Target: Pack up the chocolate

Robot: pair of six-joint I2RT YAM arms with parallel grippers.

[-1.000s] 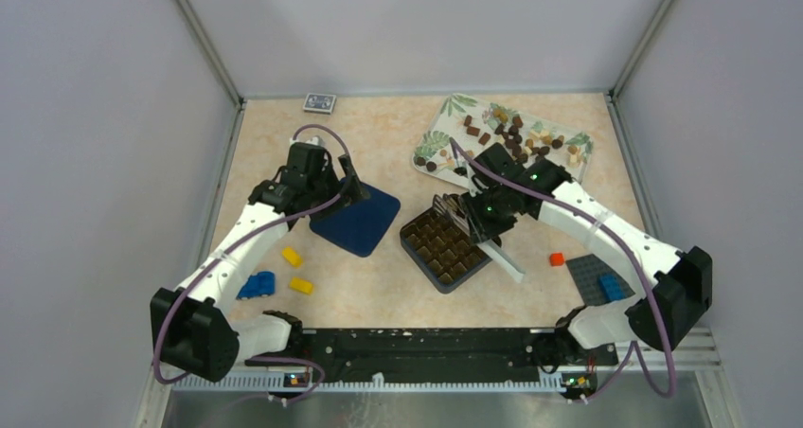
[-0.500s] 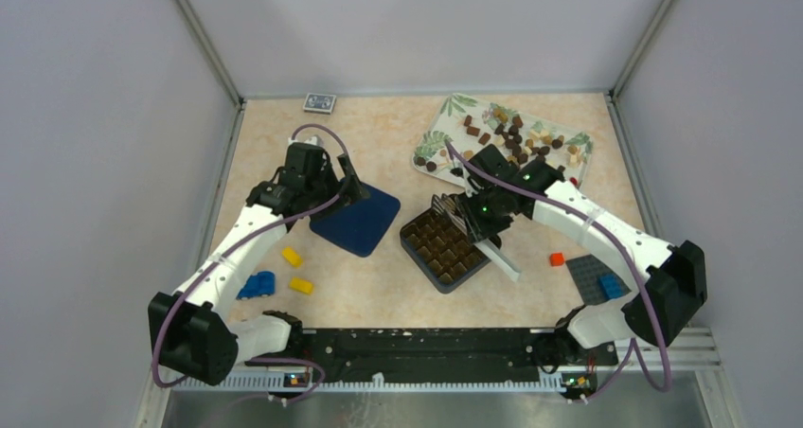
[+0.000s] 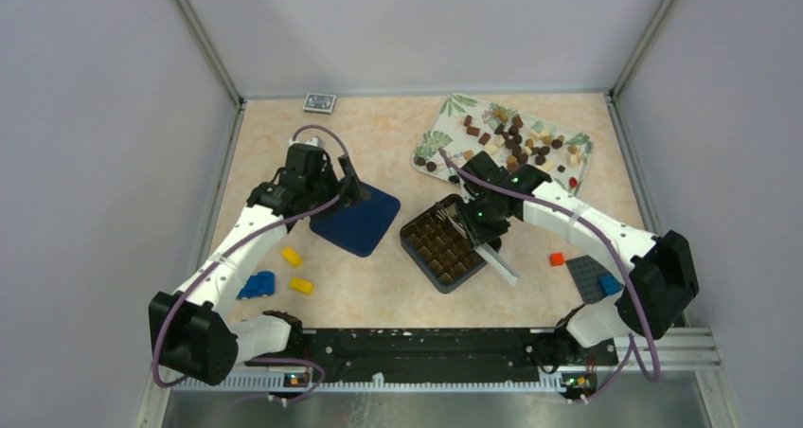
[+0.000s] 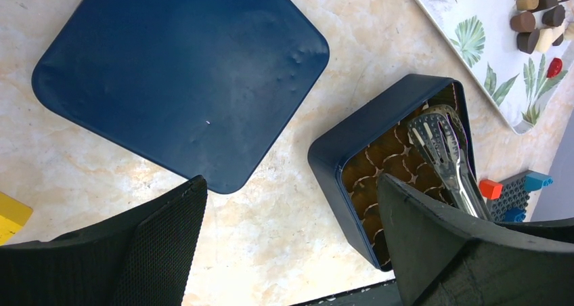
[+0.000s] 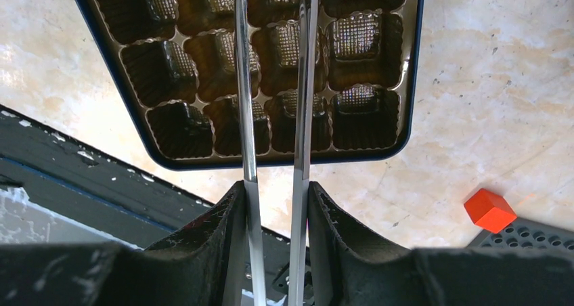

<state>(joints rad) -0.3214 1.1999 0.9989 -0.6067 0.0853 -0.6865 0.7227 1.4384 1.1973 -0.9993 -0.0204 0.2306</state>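
The right hand is clamped on a pair of metal tongs, whose tips reach over the brown moulded cells of the dark blue box in the middle of the worktop. The left hand hangs with its fingers spread wide above one edge of the blue lid, holding nothing. The chocolate lies scattered on the leaf-printed tray at the far right, just beyond the box.

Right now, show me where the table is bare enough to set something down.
Bare tabletop lies at the back between the small patterned box and the leaf tray; another patch runs from the blue lid and chocolate box to the arm bases. Crowded: between that box and tray, where the right hand holds tongs.
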